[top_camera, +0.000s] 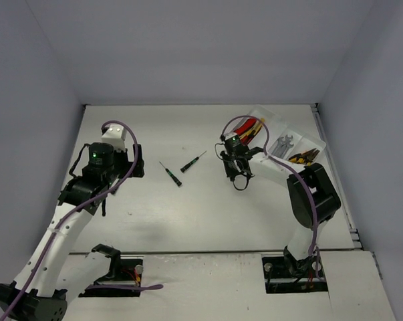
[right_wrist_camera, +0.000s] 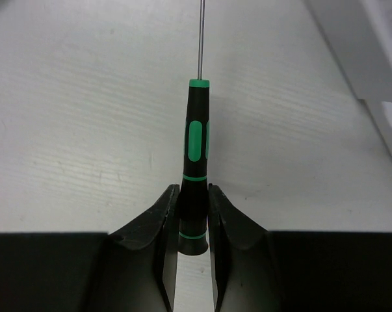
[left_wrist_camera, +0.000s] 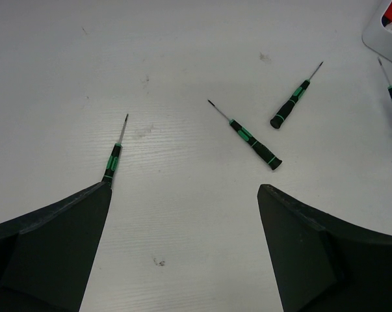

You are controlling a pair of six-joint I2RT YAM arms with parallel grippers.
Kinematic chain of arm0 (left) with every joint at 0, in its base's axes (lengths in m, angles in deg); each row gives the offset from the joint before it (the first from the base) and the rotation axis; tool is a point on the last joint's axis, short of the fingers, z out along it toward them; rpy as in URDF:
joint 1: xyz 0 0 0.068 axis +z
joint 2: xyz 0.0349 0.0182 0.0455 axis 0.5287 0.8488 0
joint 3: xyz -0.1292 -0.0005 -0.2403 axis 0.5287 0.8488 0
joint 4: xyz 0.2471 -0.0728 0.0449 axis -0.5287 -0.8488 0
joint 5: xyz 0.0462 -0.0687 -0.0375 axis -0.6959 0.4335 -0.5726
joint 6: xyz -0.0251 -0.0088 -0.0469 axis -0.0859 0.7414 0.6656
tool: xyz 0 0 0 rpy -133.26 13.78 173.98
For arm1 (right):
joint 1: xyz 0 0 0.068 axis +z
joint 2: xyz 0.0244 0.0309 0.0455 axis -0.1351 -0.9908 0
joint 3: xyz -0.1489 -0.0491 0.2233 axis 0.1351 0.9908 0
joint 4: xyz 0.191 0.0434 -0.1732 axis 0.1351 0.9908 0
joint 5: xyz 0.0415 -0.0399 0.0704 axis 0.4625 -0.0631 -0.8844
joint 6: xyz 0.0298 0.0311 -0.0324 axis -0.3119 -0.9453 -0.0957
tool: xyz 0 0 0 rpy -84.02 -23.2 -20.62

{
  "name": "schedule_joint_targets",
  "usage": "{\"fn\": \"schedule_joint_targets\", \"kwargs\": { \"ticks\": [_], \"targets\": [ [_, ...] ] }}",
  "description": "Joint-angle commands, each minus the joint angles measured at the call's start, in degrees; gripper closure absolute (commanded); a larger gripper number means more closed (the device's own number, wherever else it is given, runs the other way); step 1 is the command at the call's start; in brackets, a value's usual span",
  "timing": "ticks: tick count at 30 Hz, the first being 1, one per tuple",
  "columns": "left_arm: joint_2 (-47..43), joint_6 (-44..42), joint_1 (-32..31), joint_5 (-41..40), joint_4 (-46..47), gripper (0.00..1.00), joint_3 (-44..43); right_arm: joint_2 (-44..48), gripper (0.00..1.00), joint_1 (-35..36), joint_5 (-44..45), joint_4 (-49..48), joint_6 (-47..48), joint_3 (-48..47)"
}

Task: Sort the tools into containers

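Two grippers work near us: our left gripper (left_wrist_camera: 184,188) hangs wide and empty, while our right gripper (right_wrist_camera: 192,195) clamps the screwdriver (right_wrist_camera: 196,143) low on its handle. We judge it light, stiff and thin, best held there, not by the shaft. Past it stands the tray (top_camera: 266,116).

screwdriver (right_wrist_camera: 196,140): no lettering readable on its handle
tray (top_camera: 271,119): no label I can make out
counter (top_camera: 154,207): no writing or numbers

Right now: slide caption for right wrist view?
Right hand clamps a black-green screwdriver by its handle end, shaft pointing away over the white table.
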Motion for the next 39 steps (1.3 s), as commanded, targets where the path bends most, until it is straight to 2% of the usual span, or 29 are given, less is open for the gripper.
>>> {"fn": "schedule_joint_targets", "kwargs": {
  "ticks": [1, 8, 14, 20, 22, 24, 27, 33, 39],
  "targets": [
    [0.46, -0.47, 0.50, 0.02, 1.93, 0.06, -0.78, 3.93, 1.00, -1.45, 12.94, -1.21, -11.92, -8.64],
    [0.20, -0.38, 0.59, 0.00, 1.91, 0.06, -0.84, -4.69, 0.98, -12.13, 13.88, -1.37, -20.94, -16.80],
    [0.24, -0.29, 0.59, 0.67, 1.84, 0.06, -0.86, -12.37, 0.94, -16.90, 12.66, -1.30, -24.25, -22.06],
    [0.39, -0.09, 0.59, 0.95, 1.93, 0.06, -0.86, -14.99, 0.83, -19.22, 11.71, -1.37, -26.34, -21.78],
    [0.52, 0.04, 0.59, 1.27, 1.93, 0.06, -0.86, -14.67, 0.76, -19.22, 11.64, -1.31, -26.09, -21.84],
    [0.55, -0.02, 0.59, 1.42, 1.93, 0.06, -0.86, -13.77, 0.60, -19.13, 11.71, -1.30, -24.95, -21.77],
    [0.60, -0.15, 0.67, 1.51, 1.89, 0.06, -0.86, -10.64, 0.47, -18.92, 12.49, -1.21, -23.02, -20.93],
    [1.07, 0.05, 1.19, 1.43, 1.68, 0.06, -0.94, -3.18, 0.47, -15.19, 11.53, -1.30, -19.08, -17.50],
    [1.17, 0.15, 1.55, 0.73, 1.49, 0.06, -0.95, -0.18, 0.48, -2.81, 8.68, -1.56, -11.72, -16.80]
  ]
}}
